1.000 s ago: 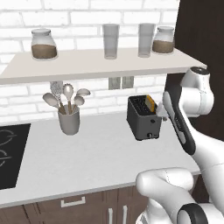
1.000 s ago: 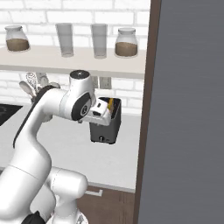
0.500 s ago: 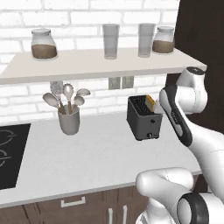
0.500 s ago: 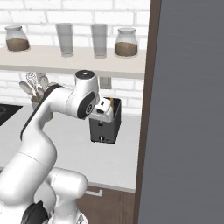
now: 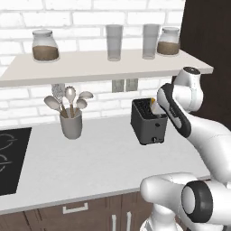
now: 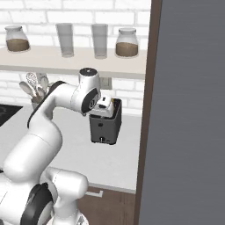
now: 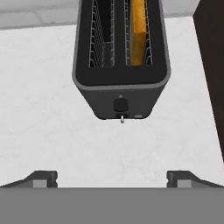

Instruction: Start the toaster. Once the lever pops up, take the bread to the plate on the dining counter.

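The dark toaster (image 5: 148,124) (image 6: 104,127) (image 7: 120,70) stands on the pale worktop by the brick wall. A slice of bread (image 7: 139,26) stands in its right-hand slot in the hand view; the other slot holds nothing. A dark lever knob (image 7: 121,105) sits on the toaster's front, with small pale controls just below it. My gripper (image 7: 112,178) (image 6: 104,107) hovers just above the toaster's front end and looks down on it. Its jaws are wide open and hold nothing. The plate and the dining counter are out of view.
A grey utensil cup (image 5: 71,125) with spoons stands left of the toaster. A black hob (image 5: 10,158) lies at the far left. A shelf (image 5: 103,66) with jars and glasses hangs overhead. A tall dark cabinet (image 6: 189,110) closes off the right.
My hand has shifted a little closer in over the toaster's front. The jaws have stayed open. Toaster and bread have not moved.
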Available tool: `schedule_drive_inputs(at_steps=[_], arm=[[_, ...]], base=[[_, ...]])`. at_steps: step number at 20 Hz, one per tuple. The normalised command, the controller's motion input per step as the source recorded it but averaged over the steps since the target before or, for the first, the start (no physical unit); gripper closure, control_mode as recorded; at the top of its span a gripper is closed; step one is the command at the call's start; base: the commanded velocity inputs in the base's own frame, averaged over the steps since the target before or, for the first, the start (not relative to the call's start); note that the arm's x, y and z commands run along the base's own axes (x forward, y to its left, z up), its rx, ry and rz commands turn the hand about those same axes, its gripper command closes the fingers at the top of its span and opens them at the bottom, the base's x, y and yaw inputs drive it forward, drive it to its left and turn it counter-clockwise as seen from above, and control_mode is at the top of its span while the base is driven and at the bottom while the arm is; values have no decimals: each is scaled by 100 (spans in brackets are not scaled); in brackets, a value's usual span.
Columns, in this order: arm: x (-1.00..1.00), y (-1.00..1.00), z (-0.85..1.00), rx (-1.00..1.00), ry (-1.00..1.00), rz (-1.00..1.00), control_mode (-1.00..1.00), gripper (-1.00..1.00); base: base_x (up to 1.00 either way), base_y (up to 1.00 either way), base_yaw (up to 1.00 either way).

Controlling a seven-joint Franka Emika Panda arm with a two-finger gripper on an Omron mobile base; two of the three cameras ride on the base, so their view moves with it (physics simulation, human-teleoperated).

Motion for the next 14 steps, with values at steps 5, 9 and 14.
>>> schedule_drive_inputs(at_steps=[5,9,14], arm=[[35,0,-24,0,7,9,-100,-100],[46,0,-36,0,3,9,-100,-100],[33,-1,-24,0,0,7,-100,100]], base=[[0,0,0],[0,0,0],[0,0,0]])
